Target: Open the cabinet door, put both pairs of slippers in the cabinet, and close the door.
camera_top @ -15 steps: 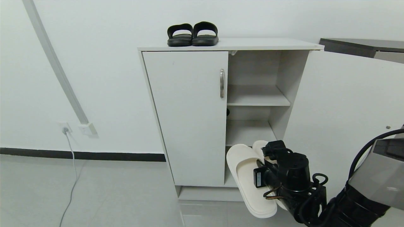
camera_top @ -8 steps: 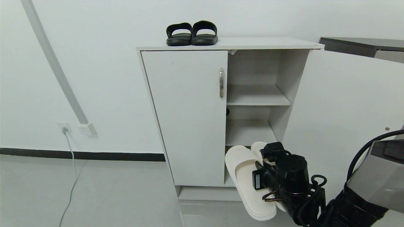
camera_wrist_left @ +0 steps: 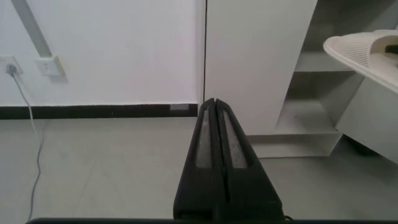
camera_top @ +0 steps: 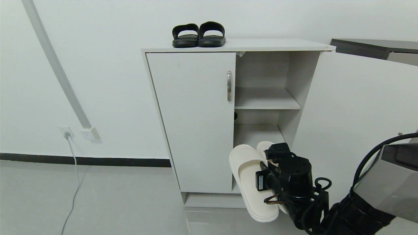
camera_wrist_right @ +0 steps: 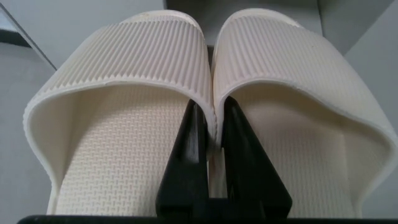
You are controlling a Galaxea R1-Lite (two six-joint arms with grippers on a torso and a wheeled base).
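White slippers (camera_top: 245, 169) lifted toward cabinet (camera_top: 192, 124)

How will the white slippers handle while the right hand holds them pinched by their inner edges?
Probably light and fairly stiff: the white slippers jut out from the right hand, clamped only at their touching inner edges, without visible droop. The ribbed straps likely resist slipping.

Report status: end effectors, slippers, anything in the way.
Right end effector shut on white slippers, before the open cabinet. Left end effector shut, empty. Black slippers on its top. Left door shut.
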